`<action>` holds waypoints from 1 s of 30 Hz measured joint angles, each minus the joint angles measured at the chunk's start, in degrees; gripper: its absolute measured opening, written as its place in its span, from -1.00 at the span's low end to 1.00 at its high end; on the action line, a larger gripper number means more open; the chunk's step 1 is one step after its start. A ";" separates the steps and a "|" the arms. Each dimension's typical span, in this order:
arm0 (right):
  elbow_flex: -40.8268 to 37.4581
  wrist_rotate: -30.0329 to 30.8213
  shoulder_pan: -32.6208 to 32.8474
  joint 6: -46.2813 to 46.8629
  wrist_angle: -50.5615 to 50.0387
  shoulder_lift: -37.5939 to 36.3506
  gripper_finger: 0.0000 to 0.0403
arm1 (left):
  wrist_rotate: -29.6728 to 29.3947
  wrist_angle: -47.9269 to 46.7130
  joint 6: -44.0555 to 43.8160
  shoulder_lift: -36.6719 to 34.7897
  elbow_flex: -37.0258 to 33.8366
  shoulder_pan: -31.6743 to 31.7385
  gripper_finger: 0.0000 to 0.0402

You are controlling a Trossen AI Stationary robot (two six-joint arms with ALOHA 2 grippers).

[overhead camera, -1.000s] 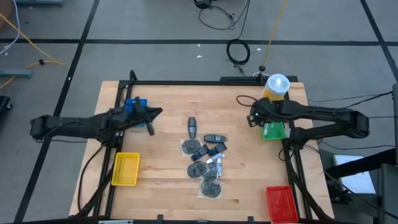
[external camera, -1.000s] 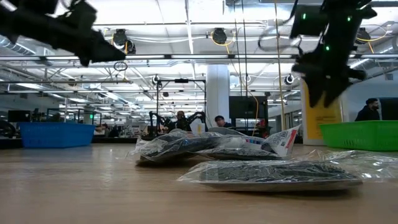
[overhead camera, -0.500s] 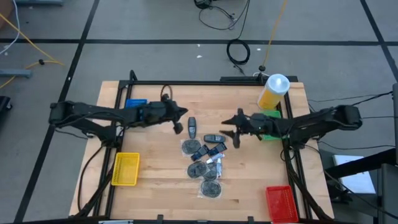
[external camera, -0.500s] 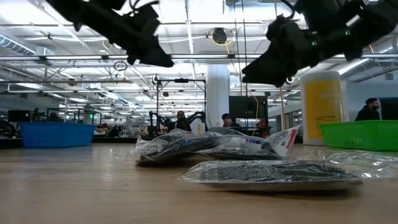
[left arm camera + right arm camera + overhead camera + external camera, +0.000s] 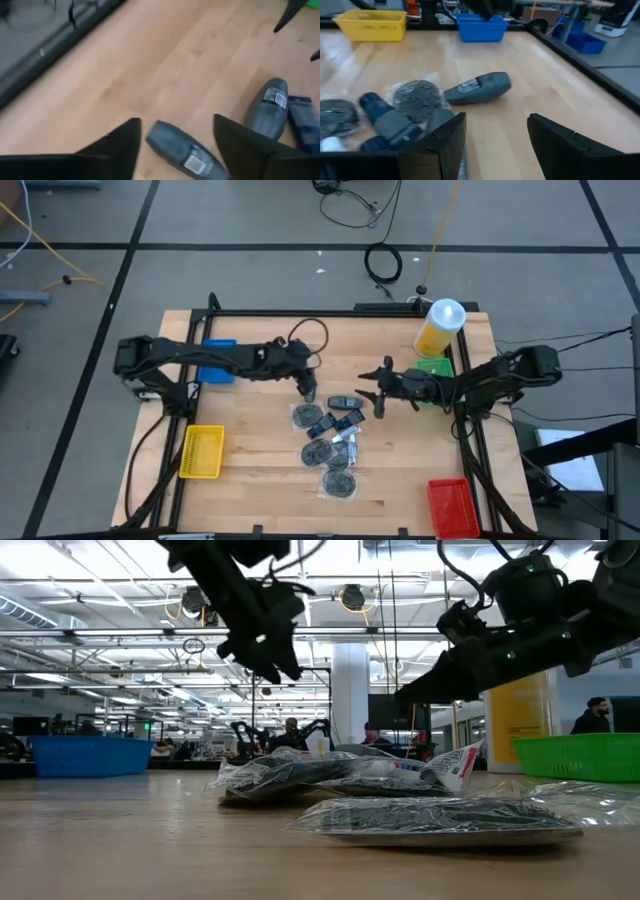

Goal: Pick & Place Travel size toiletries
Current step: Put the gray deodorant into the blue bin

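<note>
While hovering, L tool (image 5: pixel 175 135) spread astride grey-blue bottle (image 5: pixel 182 152); R tool (image 5: pixel 495 135) spread nearby.

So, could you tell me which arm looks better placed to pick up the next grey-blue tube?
Probably the left: its gripper hangs with fingers open astride a grey-blue tube, while the right gripper hovers beside the pile.

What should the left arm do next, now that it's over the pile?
Probably lower the left end effector straight down and close. Its fingers stand open astride a grey-blue tube lying flat on the wooden table, apart from the second tube. The right end effector hovers open beside the pile.
</note>
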 joint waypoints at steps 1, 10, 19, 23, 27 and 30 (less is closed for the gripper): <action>0.00 0.00 -0.11 -0.62 -0.16 0.05 0.02 | 0.52 -1.17 -2.64 1.14 0.92 0.02 0.40; 0.00 -0.23 -0.79 -3.32 -0.91 0.07 0.02 | -1.02 -4.72 -21.35 7.69 2.68 0.15 0.95; -0.81 -0.44 -0.78 -3.53 -0.99 0.07 0.02 | -4.25 -4.82 -32.88 13.50 2.68 -2.02 0.87; -1.90 -0.44 -0.78 -3.53 -0.69 0.07 0.02 | -4.63 -3.22 -35.88 16.81 2.68 -3.13 0.86; -2.51 -0.44 -0.78 -3.53 -0.09 0.07 0.02 | -5.59 -2.50 -37.73 19.00 2.68 -3.70 0.85; -2.51 -0.46 -0.78 -3.52 -0.07 0.07 0.02 | -6.65 -2.50 -38.49 19.79 2.66 -3.89 0.81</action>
